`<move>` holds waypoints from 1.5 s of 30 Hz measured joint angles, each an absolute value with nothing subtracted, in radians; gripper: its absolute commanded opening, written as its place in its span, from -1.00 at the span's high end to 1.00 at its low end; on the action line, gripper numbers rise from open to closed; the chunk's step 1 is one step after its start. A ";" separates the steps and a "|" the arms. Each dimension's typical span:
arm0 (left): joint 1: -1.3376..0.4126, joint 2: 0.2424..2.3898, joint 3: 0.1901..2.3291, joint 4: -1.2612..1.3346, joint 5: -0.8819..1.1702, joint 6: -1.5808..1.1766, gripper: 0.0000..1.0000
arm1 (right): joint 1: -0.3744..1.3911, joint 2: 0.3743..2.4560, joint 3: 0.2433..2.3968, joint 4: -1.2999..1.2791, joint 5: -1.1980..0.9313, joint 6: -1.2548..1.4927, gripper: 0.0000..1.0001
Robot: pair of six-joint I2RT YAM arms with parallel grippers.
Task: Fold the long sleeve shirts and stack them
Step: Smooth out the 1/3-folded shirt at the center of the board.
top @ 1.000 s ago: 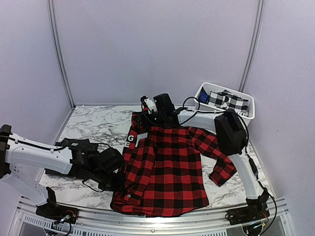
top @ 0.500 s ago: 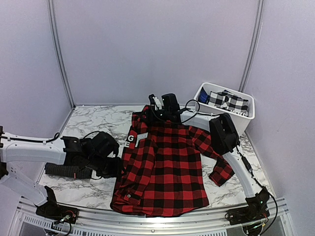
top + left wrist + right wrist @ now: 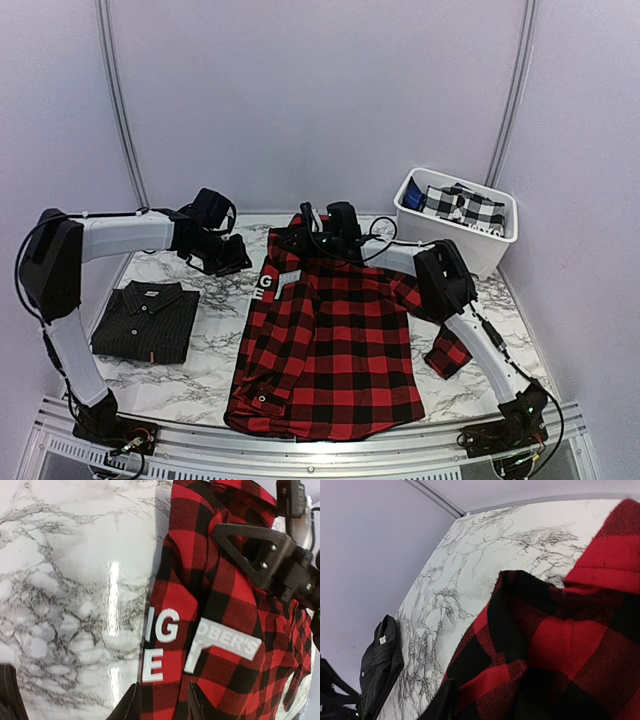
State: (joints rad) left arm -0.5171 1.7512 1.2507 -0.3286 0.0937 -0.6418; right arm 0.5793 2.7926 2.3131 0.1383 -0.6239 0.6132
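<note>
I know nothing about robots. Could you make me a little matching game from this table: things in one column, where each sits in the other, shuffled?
1. flannel shirt
2. pinstriped shirt
3. white bin
4. right gripper

a. far right corner of the table
b. at the flannel's collar
c. folded, on the left side
d. spread across the middle

Pairs: 1-d, 2-c, 3-a, 4-b

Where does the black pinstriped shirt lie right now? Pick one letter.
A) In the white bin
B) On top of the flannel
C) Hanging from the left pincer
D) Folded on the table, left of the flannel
D: the black pinstriped shirt lies folded flat on the marble table, left of the red-and-black flannel and apart from it.
</note>
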 measured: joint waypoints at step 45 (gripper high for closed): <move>-0.389 2.210 1.534 -0.133 0.261 -0.615 0.45 | 0.587 2.497 2.062 -0.118 -0.251 0.465 -0.12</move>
